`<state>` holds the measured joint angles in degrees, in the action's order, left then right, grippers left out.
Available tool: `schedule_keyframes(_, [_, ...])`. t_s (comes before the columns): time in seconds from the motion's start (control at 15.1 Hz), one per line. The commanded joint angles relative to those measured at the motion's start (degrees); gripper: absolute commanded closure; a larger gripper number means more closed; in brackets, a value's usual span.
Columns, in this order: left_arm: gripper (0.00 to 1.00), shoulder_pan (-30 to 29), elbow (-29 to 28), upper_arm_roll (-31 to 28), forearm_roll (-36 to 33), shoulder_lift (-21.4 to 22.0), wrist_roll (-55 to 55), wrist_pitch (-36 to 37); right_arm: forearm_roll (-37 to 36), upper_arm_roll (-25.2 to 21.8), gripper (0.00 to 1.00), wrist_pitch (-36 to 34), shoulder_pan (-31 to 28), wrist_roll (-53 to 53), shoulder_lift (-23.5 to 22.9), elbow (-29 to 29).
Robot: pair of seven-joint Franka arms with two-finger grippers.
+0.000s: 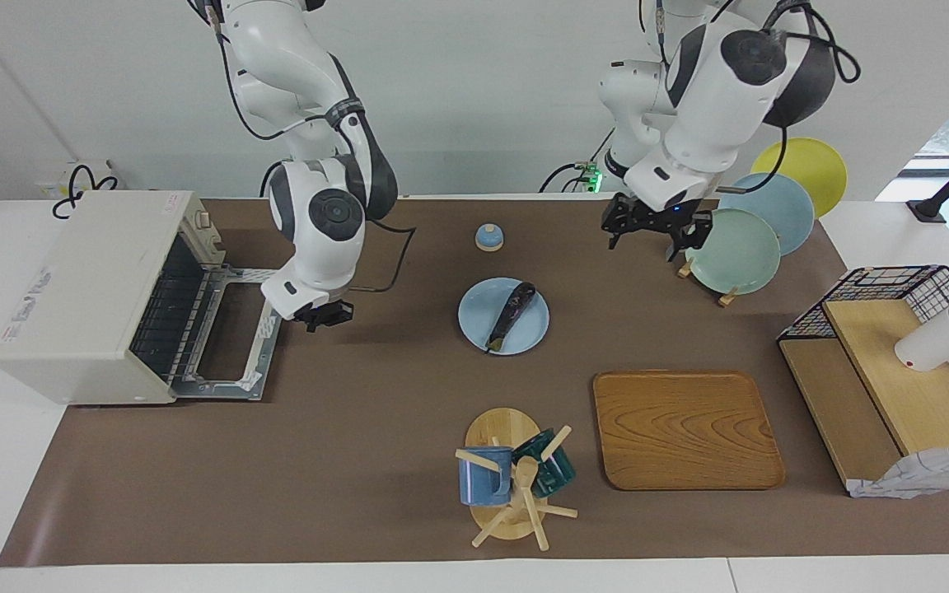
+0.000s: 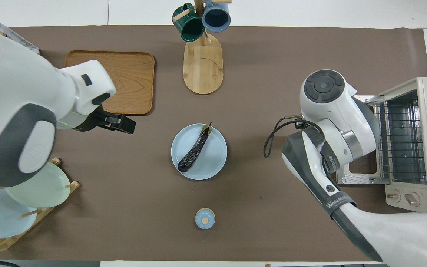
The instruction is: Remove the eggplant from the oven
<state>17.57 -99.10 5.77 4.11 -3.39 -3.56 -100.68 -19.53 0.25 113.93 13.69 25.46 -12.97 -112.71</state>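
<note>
The worktop (image 1: 194, 461) carries a brown mat, and at the right arm's end of it stands the oven (image 1: 87, 296), its door (image 1: 231, 333) dropped flat open and its wire rack bare. The wooden tray (image 1: 684, 428) lies toward the left arm's end, farther from the robots than the plate (image 1: 474, 317). Beside the tray, at the worktop's end, stands a wire basket (image 1: 895, 284) with wooden boards in it. A rack of plates (image 1: 742, 247) stands close to the left arm's base. A mug tree (image 1: 511, 482) with a blue and a green mug stands at the edge farthest from the robots.

The plate, pale blue, sits near the middle of the worktop, and the eggplant (image 1: 511, 313) lies on it slantwise, stem tip pointing away from the robots. It is out of the oven and no hand touches it.

The right hand (image 1: 323, 317) hangs just over the edge of the oven's open door, well apart from the eggplant, toward the right arm's end from the plate. Its fingers are clenched together on nothing. The left hand (image 1: 652, 232) hovers beside the plate rack, also clear of the eggplant, its fingers spread wide and empty.

A small blue knobbed lid (image 1: 488, 237) rests on the mat, nearer to the robots than the plate.
</note>
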Motion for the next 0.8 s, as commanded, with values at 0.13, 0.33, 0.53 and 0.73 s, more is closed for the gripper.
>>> schedule_keyframes(0.13, [0.0, 7.46, -0.65, -0.93, 0.72, -8.46, -1.72, -8.99, -1.74, 0.98, 1.0, 7.6, -3.75, 0.38, 4.1, -9.98])
schedule_keyframes(0.33, [0.0, 12.11, -7.04, -0.93, 0.72, -9.44, -1.54, -14.87, -1.92, 0.98, 1.0, 9.82, -5.52, 0.03, 3.83, -11.22])
schedule_keyframes(0.53, [0.0, 14.06, -12.86, -0.85, 0.72, -9.79, -1.28, -21.56, -1.92, 0.98, 1.0, 10.86, -6.39, 0.03, 3.39, -12.09])
schedule_keyframes(0.73, [0.0, 15.99, -13.05, -0.85, 0.72, -11.46, -1.45, -22.1, -2.18, 0.98, 1.0, 12.8, -8.33, -1.63, 3.48, -13.15])
